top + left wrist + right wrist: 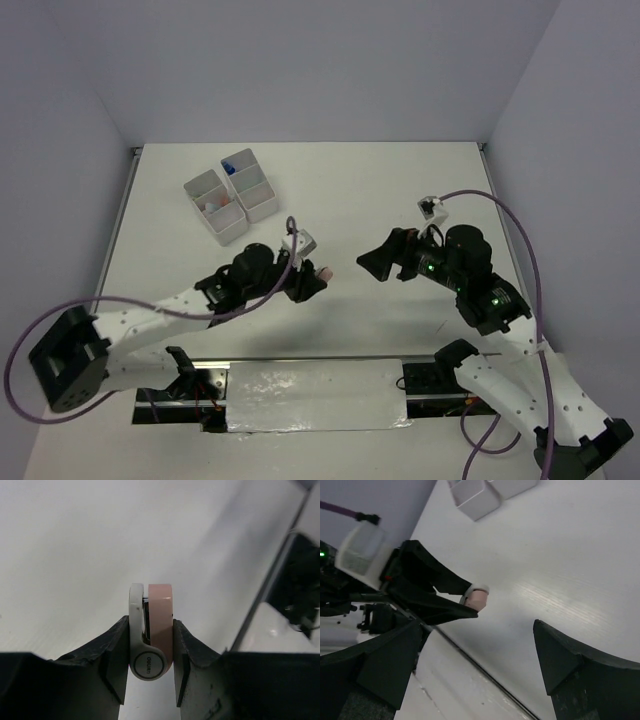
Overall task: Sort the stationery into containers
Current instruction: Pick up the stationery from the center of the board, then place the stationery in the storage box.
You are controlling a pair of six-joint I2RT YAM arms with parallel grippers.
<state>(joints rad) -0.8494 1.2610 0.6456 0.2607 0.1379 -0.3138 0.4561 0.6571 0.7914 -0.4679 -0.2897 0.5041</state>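
My left gripper (150,647) is clamped on a small pink-and-white piece (161,611) of stationery. It squeezes the flat sides so the piece stands on edge between the pads, seemingly lifted off the table (400,190), which I judge keeps it from twisting on the way to a bin. My right gripper (372,263) hangs at about 3 o'clock from it, just apart, jaws spread with nothing between them, leaving the path free. The containers (232,200) sit at about 11 o'clock from my left hand, the far one holding something blue (230,168), so the carry calls for a swing that way.
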